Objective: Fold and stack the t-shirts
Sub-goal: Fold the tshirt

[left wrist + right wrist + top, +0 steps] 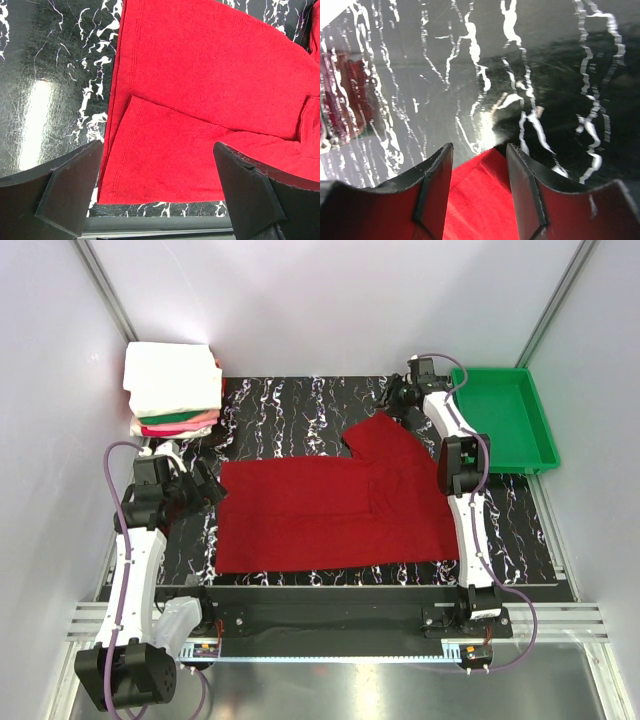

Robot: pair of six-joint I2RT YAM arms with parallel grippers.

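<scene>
Red t-shirt runs left-right | left gripper wide at hem, counter left edge | right gripper narrow over far sleeve

White walls, black marbled mat (glossy, white-veined)

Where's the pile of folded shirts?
In the top view, the stack of folded t-shirts sits at the far left, at the corner of the black marbled mat, beyond the left end effector.
</scene>
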